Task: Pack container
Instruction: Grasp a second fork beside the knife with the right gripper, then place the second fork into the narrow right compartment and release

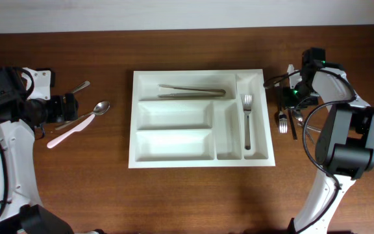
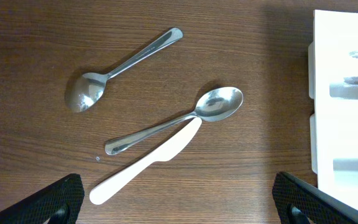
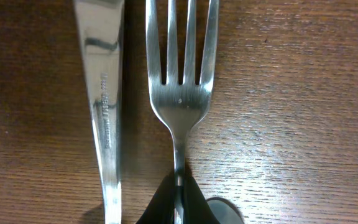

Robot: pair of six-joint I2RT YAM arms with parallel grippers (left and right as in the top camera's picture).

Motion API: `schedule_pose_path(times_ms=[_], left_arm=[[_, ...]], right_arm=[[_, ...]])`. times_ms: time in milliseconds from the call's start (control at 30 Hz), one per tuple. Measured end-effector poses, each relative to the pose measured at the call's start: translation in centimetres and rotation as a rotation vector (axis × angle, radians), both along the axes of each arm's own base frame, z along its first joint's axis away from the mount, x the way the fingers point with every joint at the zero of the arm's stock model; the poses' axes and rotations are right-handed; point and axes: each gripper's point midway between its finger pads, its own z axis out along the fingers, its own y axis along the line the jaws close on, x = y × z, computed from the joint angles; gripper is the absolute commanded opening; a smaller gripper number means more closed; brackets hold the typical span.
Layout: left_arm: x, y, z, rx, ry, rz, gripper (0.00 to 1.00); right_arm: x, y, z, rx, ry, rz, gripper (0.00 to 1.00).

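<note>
The white cutlery tray [image 1: 200, 140] sits mid-table; its edge shows in the left wrist view [image 2: 347, 112]. It holds a pair of metal tongs [image 1: 192, 91] in the top long compartment and a fork [image 1: 247, 120] in the right narrow one. My left gripper [image 2: 178, 202] is open and empty, above two metal spoons [image 2: 210, 106] [image 2: 104, 78] and a white plastic knife [image 2: 148, 163], left of the tray [image 1: 70, 110]. My right gripper [image 3: 179, 202] is shut on the handle of a metal fork [image 3: 180, 93], next to a metal knife [image 3: 104, 112], right of the tray [image 1: 291, 104].
More cutlery [image 1: 283, 120] lies on the brown wooden table by the right arm. A pale wall strip runs along the table's far edge.
</note>
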Motion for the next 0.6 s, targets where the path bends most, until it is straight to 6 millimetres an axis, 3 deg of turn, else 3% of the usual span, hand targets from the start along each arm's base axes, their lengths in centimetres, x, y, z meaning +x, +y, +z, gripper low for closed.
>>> schedule_pose_path(times_ms=[400,600], left_arm=[[0.0,0.0,0.0,0.0,0.0,0.0,0.99],[0.0,0.0,0.0,0.0,0.0,0.0,0.99]], right_arm=[[-0.6,0.0,0.5,0.014,0.07,-0.083,0.04],[0.9,-0.1,3.4,0.015,0.045,-0.13,0.04]])
